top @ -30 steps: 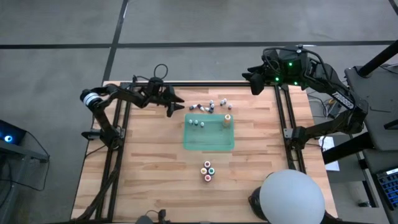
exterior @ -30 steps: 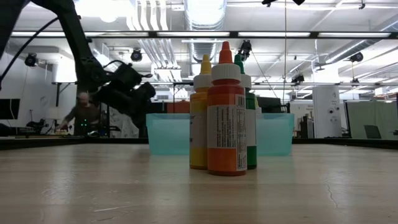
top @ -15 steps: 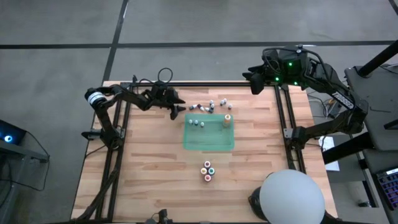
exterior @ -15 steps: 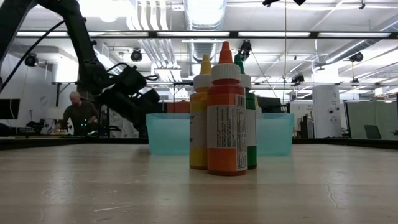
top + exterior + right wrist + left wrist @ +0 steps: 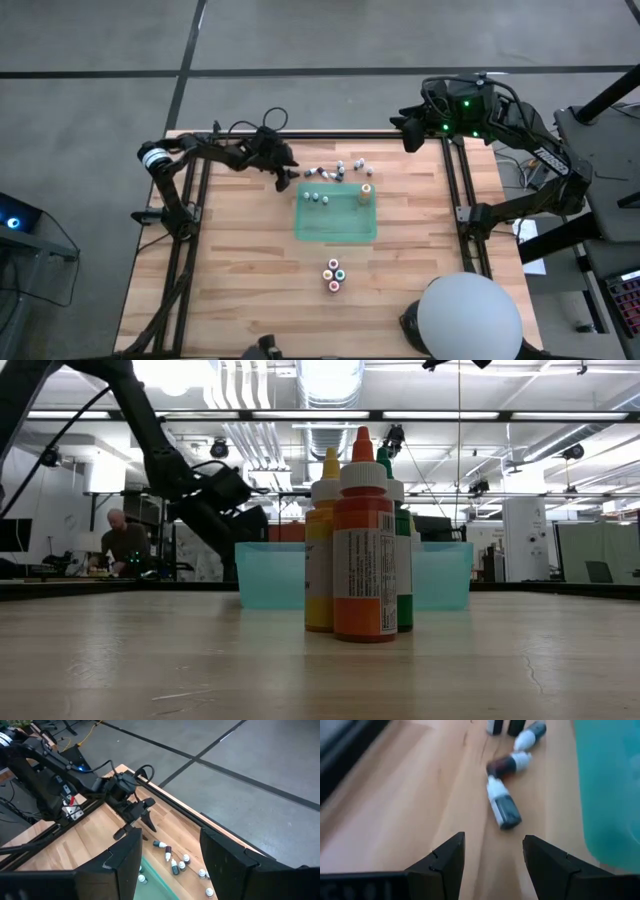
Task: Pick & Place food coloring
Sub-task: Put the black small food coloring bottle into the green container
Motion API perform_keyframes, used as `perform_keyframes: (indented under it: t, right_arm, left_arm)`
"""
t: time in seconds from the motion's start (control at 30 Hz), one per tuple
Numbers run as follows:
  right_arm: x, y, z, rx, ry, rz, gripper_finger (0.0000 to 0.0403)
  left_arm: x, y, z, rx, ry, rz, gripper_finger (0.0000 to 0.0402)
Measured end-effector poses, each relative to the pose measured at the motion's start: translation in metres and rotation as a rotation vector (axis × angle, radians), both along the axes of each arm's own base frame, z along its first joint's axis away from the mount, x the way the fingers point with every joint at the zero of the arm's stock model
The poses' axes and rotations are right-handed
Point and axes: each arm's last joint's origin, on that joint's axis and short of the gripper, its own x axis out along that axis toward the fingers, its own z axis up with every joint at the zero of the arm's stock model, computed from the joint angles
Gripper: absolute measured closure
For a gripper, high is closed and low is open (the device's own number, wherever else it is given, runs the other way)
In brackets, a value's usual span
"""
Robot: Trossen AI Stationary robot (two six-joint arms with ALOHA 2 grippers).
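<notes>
Hovering with my left fingers [image 5: 283,176] spread and empty over the far left of the counter [image 5: 230,280].

Nearest me, a small cluster of upright food coloring bottles [image 5: 334,273] stands in the near middle of the counter. Farther on lies the green tray [image 5: 335,226], with a few tiny bottles and the taller orange dropper bottle [image 5: 366,193] at its far edge. Beyond it, a scatter of tiny bottles [image 5: 503,808] lies on the wood just beside my left fingers. My right fingers [image 5: 408,134] wait open and empty at the far right corner.
</notes>
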Motion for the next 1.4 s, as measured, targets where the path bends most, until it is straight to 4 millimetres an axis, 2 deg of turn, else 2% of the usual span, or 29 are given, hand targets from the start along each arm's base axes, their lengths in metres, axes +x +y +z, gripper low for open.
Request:
perform_keyframes:
  t: [0.43,0.97,1.27,1.4]
  right_arm:
    - [0.0,0.0,-0.001,0.006,0.008,-0.002,0.0213]
    - [-0.001,0.0,-0.002,0.007,0.017,-0.001,0.0213]
    - [-0.001,0.0,-0.002,0.007,0.017,-0.001,0.0213]
    - [-0.001,0.0,-0.002,0.005,0.019,0.001,0.0213]
  left_arm:
    - [0.02,0.01,0.025,0.03,0.103,0.003,0.0229]
    - [0.033,-0.009,0.024,0.038,0.157,-0.045,0.0229]
    - [0.034,-0.01,0.024,0.033,0.188,0.035,0.0229]
    - [0.039,-0.006,0.035,0.017,0.208,0.047,0.0229]
